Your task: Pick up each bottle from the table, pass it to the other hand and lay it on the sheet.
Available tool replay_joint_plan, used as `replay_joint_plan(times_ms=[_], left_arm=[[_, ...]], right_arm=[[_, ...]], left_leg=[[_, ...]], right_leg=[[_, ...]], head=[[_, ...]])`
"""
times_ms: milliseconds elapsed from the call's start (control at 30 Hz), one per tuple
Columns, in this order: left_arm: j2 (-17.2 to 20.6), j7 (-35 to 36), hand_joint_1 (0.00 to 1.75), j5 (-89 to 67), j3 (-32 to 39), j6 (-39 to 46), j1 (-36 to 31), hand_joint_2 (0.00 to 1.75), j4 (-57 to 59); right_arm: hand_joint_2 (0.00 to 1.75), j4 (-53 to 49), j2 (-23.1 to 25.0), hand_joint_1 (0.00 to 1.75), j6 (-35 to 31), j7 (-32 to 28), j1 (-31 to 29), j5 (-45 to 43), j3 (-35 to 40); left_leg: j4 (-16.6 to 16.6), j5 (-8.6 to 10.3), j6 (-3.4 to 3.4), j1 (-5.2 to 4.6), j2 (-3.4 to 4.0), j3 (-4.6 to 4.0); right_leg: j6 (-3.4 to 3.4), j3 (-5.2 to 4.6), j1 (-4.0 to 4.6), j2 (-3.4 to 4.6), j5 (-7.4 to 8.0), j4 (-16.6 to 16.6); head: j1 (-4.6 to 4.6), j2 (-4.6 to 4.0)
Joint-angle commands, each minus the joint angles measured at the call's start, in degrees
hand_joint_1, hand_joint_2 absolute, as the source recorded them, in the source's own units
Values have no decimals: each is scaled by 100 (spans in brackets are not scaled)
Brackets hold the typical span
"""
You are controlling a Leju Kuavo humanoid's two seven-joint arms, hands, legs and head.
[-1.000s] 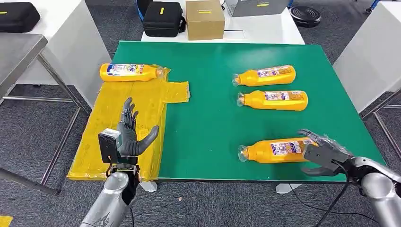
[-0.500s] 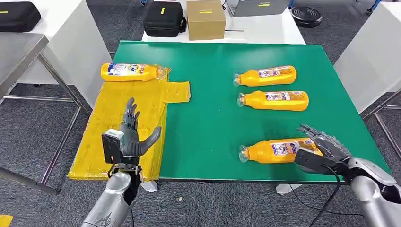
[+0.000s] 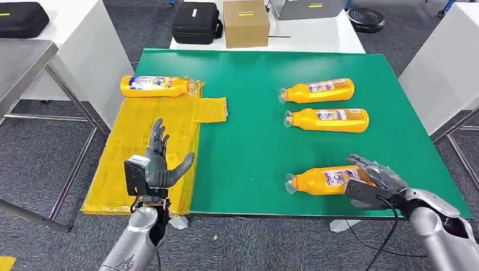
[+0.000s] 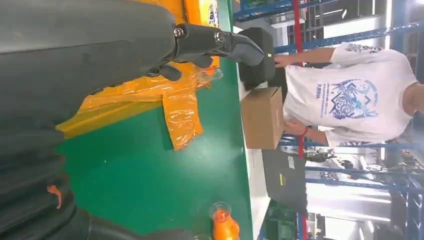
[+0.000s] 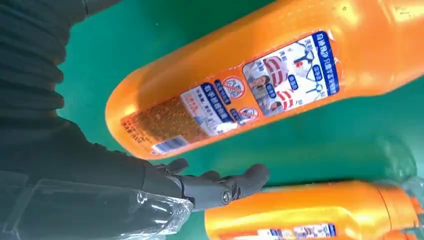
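Observation:
Three orange bottles lie on the green table [image 3: 254, 141]: a far one [image 3: 316, 90], a middle one [image 3: 327, 119] and a near one [image 3: 325, 179]. A fourth orange bottle [image 3: 153, 86] lies at the far end of the yellow sheet [image 3: 135, 147]. My right hand [image 3: 375, 182] is at the base end of the near bottle [image 5: 240, 90], fingers spread around it without a closed grip. My left hand [image 3: 160, 161] hovers open, fingers apart, over the near part of the sheet.
Past the table stand a brown cardboard box [image 3: 244, 22] and a black case [image 3: 195, 22] on a white surface. A person in a white shirt [image 4: 350, 95] stands behind the box. White tables flank both sides, a metal table at the left.
My right hand has moved left along the table edge, closing in on the near bottle's base. The left hand has shifted slightly right and stays open.

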Motion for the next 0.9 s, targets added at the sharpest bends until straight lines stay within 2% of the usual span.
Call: replay_joint_plan(times_ms=[33, 233, 400, 633, 700, 733, 900], left_arm=[[150, 4, 0, 54, -107, 23, -183, 175, 417], [97, -93, 0, 133, -162, 24, -236, 175, 661], [84, -136, 0, 257, -231, -28, -416, 175, 883], [157, -141, 0, 326, -259, -8, -343, 175, 764], [161, -141, 0, 329, -263, -14, -341, 175, 759], [161, -141, 0, 329, -263, -14, -341, 175, 759], [161, -141, 0, 329, -263, -14, -341, 175, 759]], right_arm=[[175, 1028, 126, 0, 0, -15, -702, 35, 728], [175, 1944, 49, 0, -273, -65, -1488, 47, 1127], [175, 1677, -215, 0, -233, 29, -1146, -121, 1050], [175, 2042, -262, 0, -32, 27, -1535, -208, 1348], [175, 2070, -273, 0, 0, 14, -1558, -218, 1389], [175, 2070, -273, 0, 0, 14, -1558, -218, 1389], [175, 2070, -273, 0, 0, 14, -1558, -218, 1389]], left_leg=[[-4, -17, -16, 12, 26, 40], [-2, -16, -15, 10, 37, 40], [-3, -1, -7, 6, -5, 19], [2, -15, -11, 8, 12, 31], [-2, -3, -4, 4, 9, 11], [4, -15, -12, 10, 15, 32], [-3, -7, -6, 7, 9, 21]], right_leg=[[-14, 36, 12, 21, -7, -9], [-13, 34, 10, 30, -4, -7], [-7, 20, 6, -8, -5, -6], [-13, 32, 9, 9, -11, -2], [-6, 11, 5, 8, 0, -5], [-14, 32, 11, 11, -10, -1], [-9, 21, 7, 6, -4, -6]], head=[[2, 0], [0, -2], [0, 0], [2, 0], [0, 0], [2, 0], [0, 0]])
